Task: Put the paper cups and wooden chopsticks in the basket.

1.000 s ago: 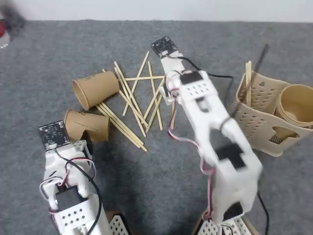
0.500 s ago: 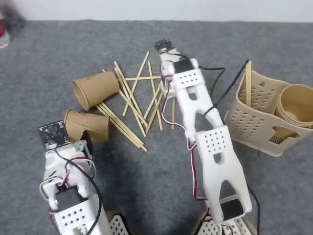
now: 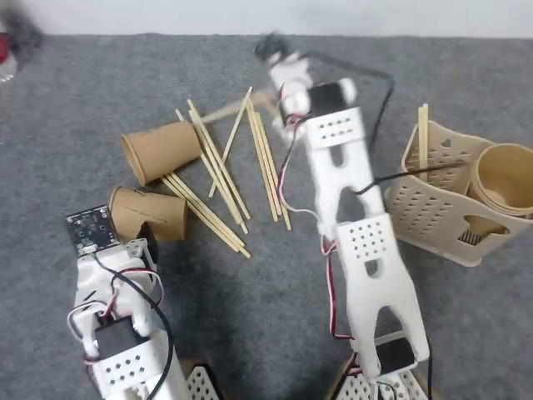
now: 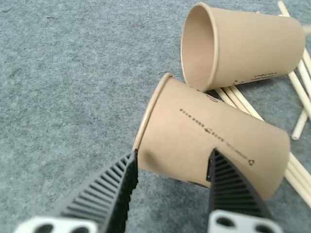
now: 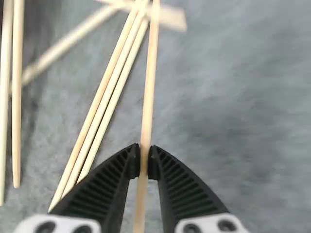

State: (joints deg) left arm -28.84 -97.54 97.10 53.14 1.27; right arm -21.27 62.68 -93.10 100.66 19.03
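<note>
Two brown paper cups lie on their sides on the grey carpet, one (image 3: pixel 162 152) farther back and one (image 3: pixel 154 212) nearer. My left gripper (image 4: pixel 172 162) is open, its jaws at the near side of the nearer cup (image 4: pixel 209 141); the other cup (image 4: pixel 238 46) lies just beyond. Wooden chopsticks (image 3: pixel 221 179) are scattered beside the cups. My right arm (image 3: pixel 337 158) stretches to the far side of that pile. My right gripper (image 5: pixel 144 160) is shut on a single chopstick (image 5: pixel 149 92) low over the carpet, with more sticks (image 5: pixel 104 111) alongside. The beige basket (image 3: pixel 433 208) stands at the right.
The basket holds a paper cup (image 3: pixel 504 179) and upright chopsticks (image 3: pixel 423 142). A black cable (image 3: pixel 416 171) runs from the right arm across the basket's rim. A red object (image 3: pixel 4 50) sits at the far left edge. Bare carpet lies between the arms.
The right arm is still stretched out to the far side of the chopstick pile. Several sticks there have shifted. The left arm has not moved.
</note>
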